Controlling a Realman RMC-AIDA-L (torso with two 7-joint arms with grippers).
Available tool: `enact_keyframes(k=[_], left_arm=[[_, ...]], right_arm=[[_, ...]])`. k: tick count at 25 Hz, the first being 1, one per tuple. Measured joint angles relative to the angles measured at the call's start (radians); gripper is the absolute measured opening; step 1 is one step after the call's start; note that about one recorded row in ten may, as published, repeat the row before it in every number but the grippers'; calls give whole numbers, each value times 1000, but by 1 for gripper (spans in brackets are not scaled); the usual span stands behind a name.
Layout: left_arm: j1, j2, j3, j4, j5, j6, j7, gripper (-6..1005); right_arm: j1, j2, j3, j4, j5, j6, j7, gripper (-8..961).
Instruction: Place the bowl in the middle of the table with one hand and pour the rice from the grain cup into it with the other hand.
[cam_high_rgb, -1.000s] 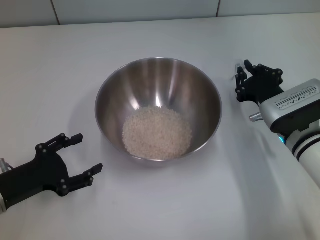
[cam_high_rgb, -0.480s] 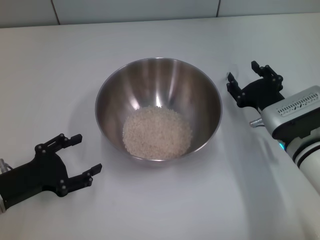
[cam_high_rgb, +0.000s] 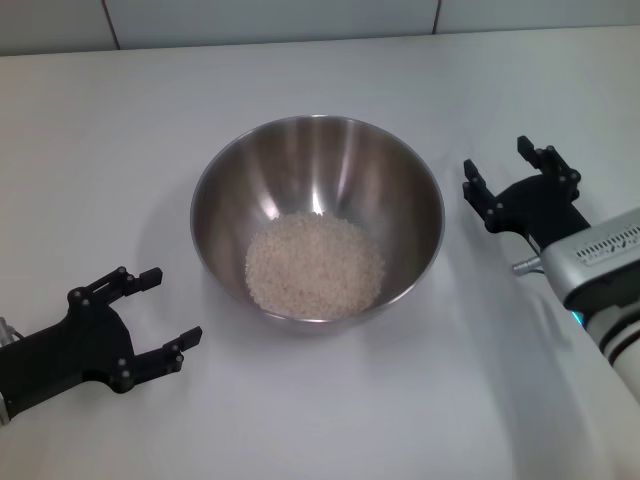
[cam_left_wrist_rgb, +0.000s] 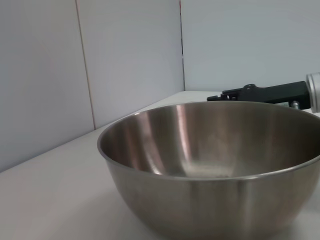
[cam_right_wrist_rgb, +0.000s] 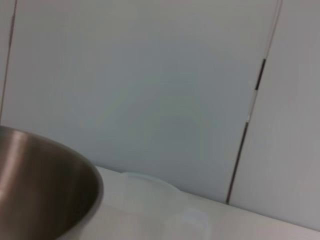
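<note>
The steel bowl stands in the middle of the white table with a heap of rice in its bottom. My right gripper is open and empty just right of the bowl's rim. The transparent grain cup shows faintly in the right wrist view, standing on the table beside the bowl; I cannot make it out in the head view. My left gripper is open and empty at the near left, apart from the bowl.
A grey panelled wall runs along the table's far edge. The right gripper's fingers show behind the bowl in the left wrist view.
My right gripper has opened, let go of the cup and drawn back toward the near right. The left arm, bowl and rice have not moved.
</note>
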Motion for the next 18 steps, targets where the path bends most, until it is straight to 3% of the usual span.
enact_keyframes(k=[6, 11, 15, 18], left_arm=[[5, 1, -4, 3, 0, 2, -1, 834], [9, 2, -7, 3, 0, 8, -2, 834], [10, 2, -8, 0, 0, 10, -2, 834], [13, 3, -8, -1, 0, 13, -2, 834]], right_arm=[[-75, -6, -37, 9, -1, -112, 36, 697], [-126, -41, -128, -21, -96, -260, 233, 725], [-141, -55, -166, -177, -275, -447, 530, 748], [-126, -40, -169, -362, -398, -556, 713, 782]])
